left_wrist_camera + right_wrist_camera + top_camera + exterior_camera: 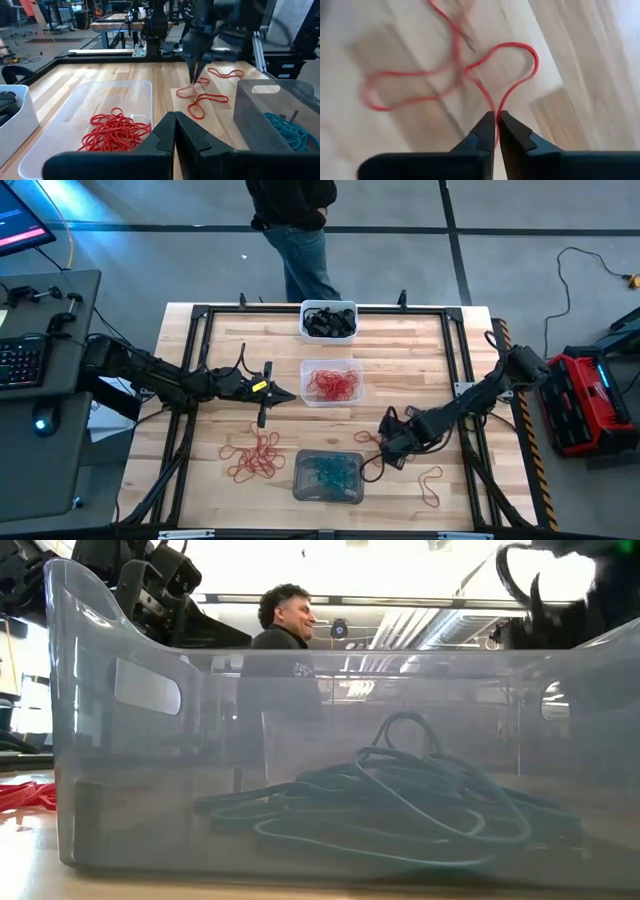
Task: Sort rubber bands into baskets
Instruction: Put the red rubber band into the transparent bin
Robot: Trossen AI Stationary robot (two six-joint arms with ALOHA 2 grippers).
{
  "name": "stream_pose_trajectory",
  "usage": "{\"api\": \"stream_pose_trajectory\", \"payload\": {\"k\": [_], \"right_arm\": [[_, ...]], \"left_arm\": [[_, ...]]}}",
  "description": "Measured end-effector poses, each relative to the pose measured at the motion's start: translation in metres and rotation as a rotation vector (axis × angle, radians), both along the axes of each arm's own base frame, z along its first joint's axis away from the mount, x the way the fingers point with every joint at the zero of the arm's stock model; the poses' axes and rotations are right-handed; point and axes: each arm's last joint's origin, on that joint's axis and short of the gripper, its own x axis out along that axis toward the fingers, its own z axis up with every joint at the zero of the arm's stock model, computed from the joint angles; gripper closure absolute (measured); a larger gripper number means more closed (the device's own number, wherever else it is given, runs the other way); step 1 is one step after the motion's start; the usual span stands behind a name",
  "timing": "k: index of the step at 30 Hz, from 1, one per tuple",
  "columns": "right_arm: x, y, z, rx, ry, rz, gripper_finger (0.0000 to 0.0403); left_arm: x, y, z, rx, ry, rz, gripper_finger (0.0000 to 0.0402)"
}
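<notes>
Right end effector [495, 120] is pinched on a red band [485, 70] lying on the desk [220, 340], beside the grey basket [329, 477] holding teal bands [328, 471]. Left end effector [174, 125] is closed and empty above the desk, near the clear basket [331, 383] of red bands; black bands fill the white basket [328, 321].

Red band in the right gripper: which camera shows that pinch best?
The right wrist view: the right gripper is shut on the red band, with the loop fanned out on the table. The left wrist view shows it from afar, the high view only tiny, the low view not at all.
</notes>
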Motion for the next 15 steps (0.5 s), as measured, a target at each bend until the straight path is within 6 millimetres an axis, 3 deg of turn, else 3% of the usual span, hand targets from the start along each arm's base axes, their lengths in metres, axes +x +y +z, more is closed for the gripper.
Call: {"api": "stream_pose_trajectory", "payload": {"k": [12,15], "right_arm": [[0.026,0.008,0.06,-0.188,-0.138,0.116,0.0402],[0.029,0.009,0.067,-0.183,-0.154,0.117,0.0403]], "left_arm": [[0.0,0.0,0.0,-0.003,0.0,0.003,0.0402],[0.0,0.0,0.0,-0.007,0.0,0.004,0.0401]]}}
